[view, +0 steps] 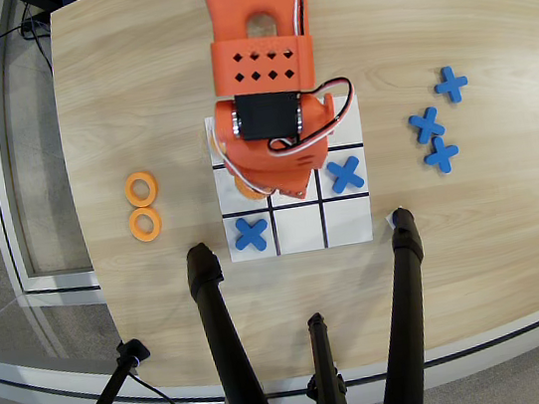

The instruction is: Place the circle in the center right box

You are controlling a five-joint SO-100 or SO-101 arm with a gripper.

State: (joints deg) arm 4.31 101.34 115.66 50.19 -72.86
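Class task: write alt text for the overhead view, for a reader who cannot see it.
An orange robot arm reaches over a white nine-cell board on a wooden table, hiding its fingers. Two blue crosses lie on the board, three more to its right, and two orange rings to its left.

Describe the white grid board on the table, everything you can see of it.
The board is a flat white square, paper-like, ruled with thin black lines into nine cells. It lies flat on the wooden table, roughly centred, its edges square to the overhead view. The orange arm hangs over its top-middle and centre cells, partly hiding those beside them. Two blue crosses lie on it: one in the middle row's right cell, one in the bottom-left cell. An orange edge peeks out under the arm at the middle-left cell.
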